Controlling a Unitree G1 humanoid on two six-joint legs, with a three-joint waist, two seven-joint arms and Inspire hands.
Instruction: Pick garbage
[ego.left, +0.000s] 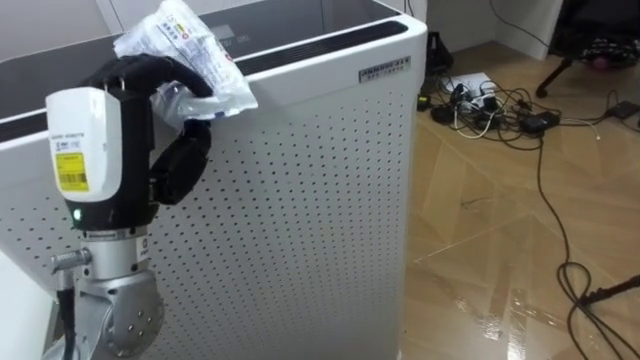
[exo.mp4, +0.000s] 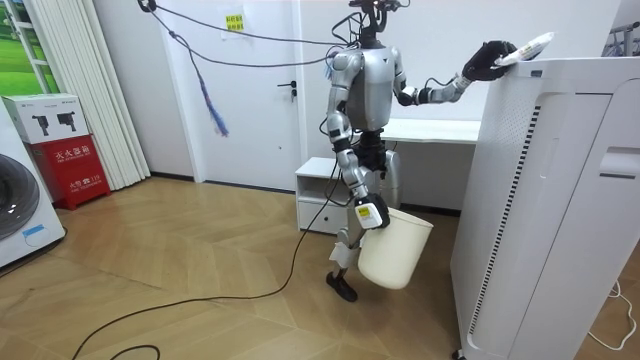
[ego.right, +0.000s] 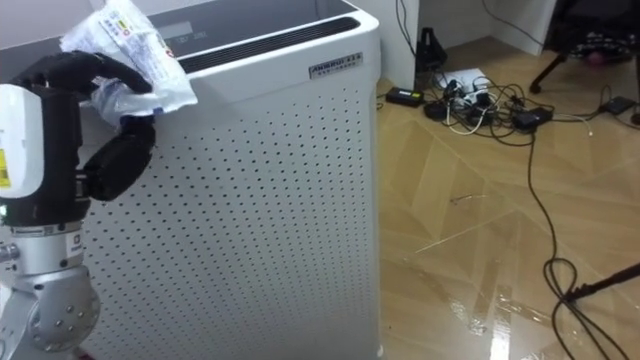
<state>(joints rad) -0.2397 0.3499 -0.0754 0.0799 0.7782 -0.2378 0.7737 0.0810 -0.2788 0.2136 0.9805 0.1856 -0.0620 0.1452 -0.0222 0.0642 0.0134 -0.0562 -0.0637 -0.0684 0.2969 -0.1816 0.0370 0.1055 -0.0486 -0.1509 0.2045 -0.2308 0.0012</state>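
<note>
Eye views, left to right:
- Left hand (ego.left: 182, 160) is raised at the far left, its dark fingers curled over and pinching a crumpled plastic wrapper (ego.left: 190, 48).
- The wrapper sits at the hand's upper side, level with the top edge of the purifier (ego.left: 300, 200). Whether it touches that top I cannot tell.
- The purifier is tall and white, with a perforated front and a dark slot along the top. It stands just beside the hand.
- To the right lies wood floor (ego.left: 500, 250). A tangle of cables (ego.left: 485, 100) lies at the back, and 1 dark cable runs toward the lower right.

Room view, left to right:
- A red box (exo.mp4: 75, 165) stands by the wall, with a closed door (exo.mp4: 260, 90) further along.
- The robot stands mid-room before a white desk (exo.mp4: 430, 130), its left arm stretched to the purifier's top corner.
- Right hand (exo.mp4: 370, 215) hangs low at the rim of a white bin (exo.mp4: 395, 250). The bin is tilted and clear of the floor. Grip there: closed on the rim.
</note>
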